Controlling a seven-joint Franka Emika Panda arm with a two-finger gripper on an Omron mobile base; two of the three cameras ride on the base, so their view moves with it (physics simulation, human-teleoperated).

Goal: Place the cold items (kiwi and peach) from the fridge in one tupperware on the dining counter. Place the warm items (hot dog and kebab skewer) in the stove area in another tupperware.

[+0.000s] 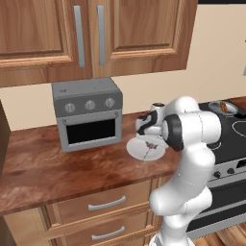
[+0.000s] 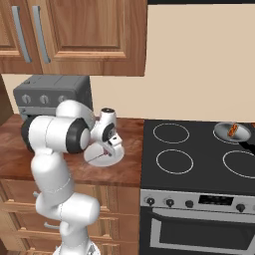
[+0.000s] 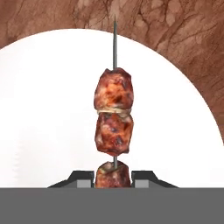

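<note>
A kebab skewer (image 3: pixel 113 118) with browned meat chunks lies on a white plate (image 3: pixel 43 109) on the reddish wood countertop left of the stove area (image 2: pixel 199 154). My gripper (image 3: pixel 113 175) is down on the plate, its two dark fingertips (image 3: pixel 81 177) pressed against either side of the lowest meat chunk. In the left base view the skewer (image 1: pixel 150 145) and plate (image 1: pixel 137 149) sit just under my hand. The plate (image 2: pixel 107 158) also lies below the hand in the right base view. The hot dog (image 2: pixel 232 130) lies in a small grey dish at the cooktop's back right.
A grey toaster oven (image 1: pixel 89 115) stands on the counter to the left of the plate, against the wall. Wooden wall cabinets (image 1: pixel 91 33) hang overhead. Drawers (image 1: pixel 108 204) run under the counter, and the steel oven front (image 2: pixel 199 224) is below the cooktop.
</note>
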